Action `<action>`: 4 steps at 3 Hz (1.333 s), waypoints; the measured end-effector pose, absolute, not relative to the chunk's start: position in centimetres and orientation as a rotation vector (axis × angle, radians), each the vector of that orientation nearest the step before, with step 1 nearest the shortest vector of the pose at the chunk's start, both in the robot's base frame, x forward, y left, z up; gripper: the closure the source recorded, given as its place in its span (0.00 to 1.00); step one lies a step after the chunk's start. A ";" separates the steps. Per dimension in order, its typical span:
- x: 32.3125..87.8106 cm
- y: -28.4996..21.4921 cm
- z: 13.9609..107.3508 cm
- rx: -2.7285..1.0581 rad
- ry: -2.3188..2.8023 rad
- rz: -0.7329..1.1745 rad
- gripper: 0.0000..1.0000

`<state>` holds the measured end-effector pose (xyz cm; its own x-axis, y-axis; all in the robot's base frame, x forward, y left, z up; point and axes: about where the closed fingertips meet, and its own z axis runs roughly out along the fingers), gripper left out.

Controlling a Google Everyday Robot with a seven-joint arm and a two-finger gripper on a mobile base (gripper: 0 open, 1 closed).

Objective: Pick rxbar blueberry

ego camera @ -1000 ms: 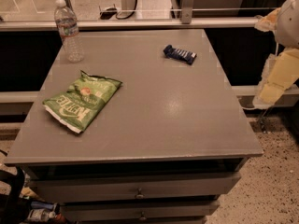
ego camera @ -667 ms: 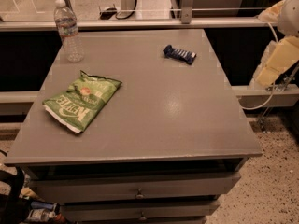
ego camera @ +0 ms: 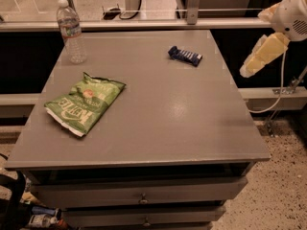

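saw rxbar blueberry (ego camera: 185, 55) on the desk (ego camera: 158, 114), not picked yet. found the pincer (ego camera: 259, 59) off past its right edge. it was wide open.

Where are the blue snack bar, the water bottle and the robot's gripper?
rxbar blueberry (ego camera: 185, 55), camera view, middle of its dark blue wrapper.
water bottle (ego camera: 72, 32), camera view, on its label.
gripper (ego camera: 253, 63), camera view, its lower end, in the air right of the table (ego camera: 158, 128).

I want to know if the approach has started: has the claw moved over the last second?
Yes. The claw has shifted up and left, nearer the right edge of the table, on which the rxbar blueberry lies untouched.
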<state>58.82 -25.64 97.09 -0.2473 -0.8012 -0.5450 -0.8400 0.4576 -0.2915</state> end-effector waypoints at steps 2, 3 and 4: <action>63.4 -26.0 92.7 -1.244 2.089 0.149 0.00; 63.7 -26.0 92.6 -1.240 2.085 0.154 0.00; 65.7 -25.4 92.1 -1.223 2.051 0.193 0.00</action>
<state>65.72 -25.42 92.07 -0.2824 -0.7033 -0.6524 -0.8125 0.5369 -0.2271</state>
